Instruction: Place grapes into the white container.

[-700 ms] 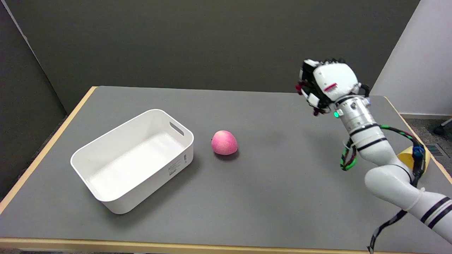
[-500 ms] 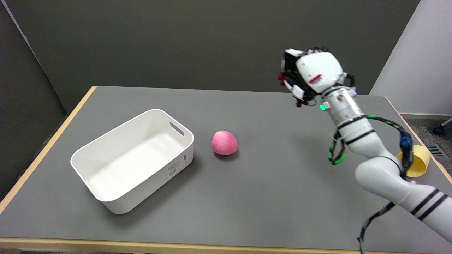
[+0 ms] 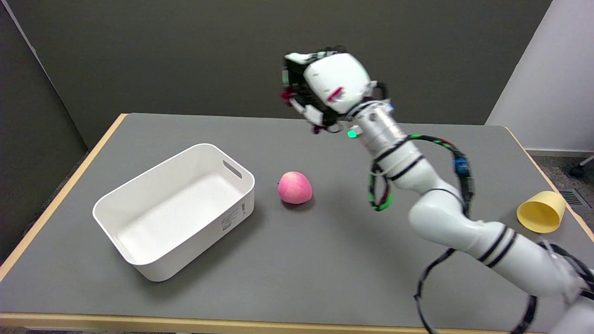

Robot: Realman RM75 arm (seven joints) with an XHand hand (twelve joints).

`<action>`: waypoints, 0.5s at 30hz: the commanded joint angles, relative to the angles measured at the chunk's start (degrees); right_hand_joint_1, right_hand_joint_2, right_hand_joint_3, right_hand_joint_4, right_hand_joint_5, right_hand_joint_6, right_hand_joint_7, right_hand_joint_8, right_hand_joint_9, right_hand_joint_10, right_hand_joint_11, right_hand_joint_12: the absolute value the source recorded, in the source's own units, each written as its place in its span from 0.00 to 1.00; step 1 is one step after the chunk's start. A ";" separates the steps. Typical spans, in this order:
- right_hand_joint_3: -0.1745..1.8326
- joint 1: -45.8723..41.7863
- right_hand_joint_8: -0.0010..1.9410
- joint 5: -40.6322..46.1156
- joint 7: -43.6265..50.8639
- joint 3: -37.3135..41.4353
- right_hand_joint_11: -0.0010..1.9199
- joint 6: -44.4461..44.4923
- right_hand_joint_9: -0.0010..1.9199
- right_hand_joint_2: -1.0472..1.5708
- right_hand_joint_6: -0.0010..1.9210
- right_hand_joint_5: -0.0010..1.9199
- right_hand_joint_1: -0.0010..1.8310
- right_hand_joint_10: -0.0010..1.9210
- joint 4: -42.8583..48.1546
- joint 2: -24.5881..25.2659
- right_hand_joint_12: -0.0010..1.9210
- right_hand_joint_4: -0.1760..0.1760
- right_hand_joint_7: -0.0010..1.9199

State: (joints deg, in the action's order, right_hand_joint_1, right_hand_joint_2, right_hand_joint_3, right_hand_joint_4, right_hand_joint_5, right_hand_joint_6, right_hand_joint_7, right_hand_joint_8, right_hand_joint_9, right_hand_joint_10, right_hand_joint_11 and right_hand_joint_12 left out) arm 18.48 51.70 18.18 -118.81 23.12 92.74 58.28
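one right hand (image 3: 325, 90) raised high above the grey table (image 3: 352, 260), back of the hand toward the camera, fingers curled tight around small dark red grapes (image 3: 287, 95) that peek out at the left edge and again below the palm. well apart from the white container (image 3: 139, 221), which sits open-topped at the table's left with nothing visible inside; up and to the right of the pink peach-like fruit (image 3: 294, 187) lying just beside the container's right end. off at the table's right edge, a yellow cup (image 3: 540, 212) tipped on its side.
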 commanded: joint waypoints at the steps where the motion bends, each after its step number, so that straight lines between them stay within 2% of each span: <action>1: 0.20 13.54 0.69 -0.74 -0.20 -17.57 0.41 -2.94 0.41 0.83 0.77 0.30 0.74 0.78 -5.91 13.70 1.00 0.00 0.44; 15: 0.20 14.58 0.69 6.71 -9.05 -23.37 0.41 -4.67 0.40 0.83 0.77 0.30 0.74 0.78 -14.94 20.76 1.00 0.00 0.43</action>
State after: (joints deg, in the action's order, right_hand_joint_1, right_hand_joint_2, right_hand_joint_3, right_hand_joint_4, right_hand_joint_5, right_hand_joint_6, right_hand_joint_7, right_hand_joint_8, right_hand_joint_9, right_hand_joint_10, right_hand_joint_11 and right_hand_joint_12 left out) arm 28.23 53.05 16.07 -132.60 20.87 86.57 69.86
